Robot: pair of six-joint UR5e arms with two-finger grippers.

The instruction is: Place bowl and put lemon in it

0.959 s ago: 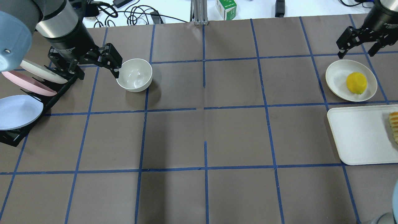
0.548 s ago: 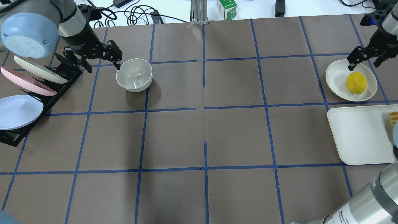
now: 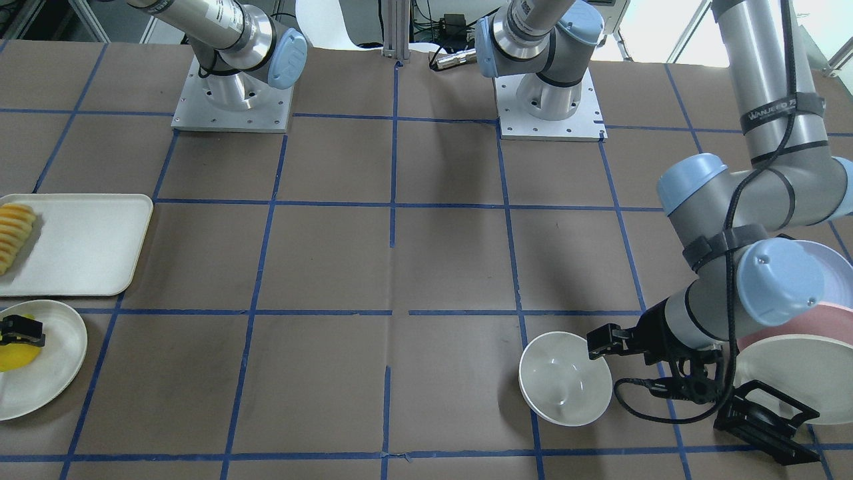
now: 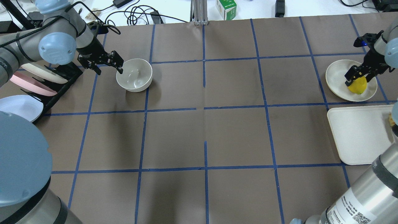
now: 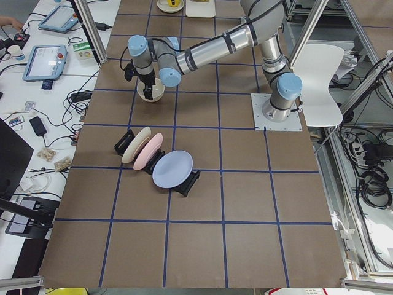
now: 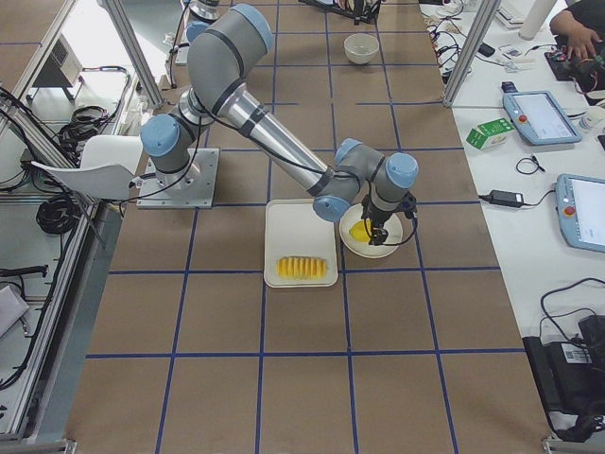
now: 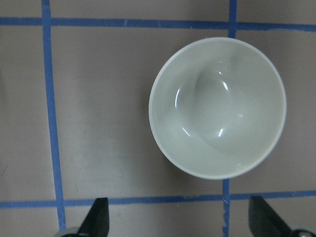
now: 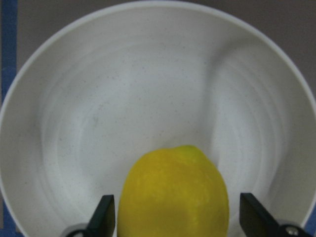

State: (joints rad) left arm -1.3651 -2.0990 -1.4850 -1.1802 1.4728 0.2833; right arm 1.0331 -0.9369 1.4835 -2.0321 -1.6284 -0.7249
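Observation:
The off-white bowl point(image 4: 134, 75) stands upright and empty on the brown mat at the far left; it also shows in the front view point(image 3: 565, 387) and the left wrist view point(image 7: 217, 107). My left gripper point(image 4: 108, 68) is open and empty, just left of the bowl and clear of its rim. The yellow lemon point(image 4: 357, 87) lies on a flat off-white plate point(image 4: 335, 77) at the far right. My right gripper point(image 4: 358, 76) is open and low over the lemon. In the right wrist view the fingertips point(image 8: 104, 217) stand on either side of the lemon point(image 8: 173, 192).
A black rack point(image 4: 59, 84) with white, pink and blue plates stands left of the bowl. A white tray point(image 4: 357, 137) with a bread roll lies beside the lemon's plate. Cables and a green carton point(image 4: 226, 8) lie beyond the mat's far edge.
My left gripper has come down toward the bowl's rim, leaving the bowl standing. My right gripper has come down from behind the plate to straddle the lemon.

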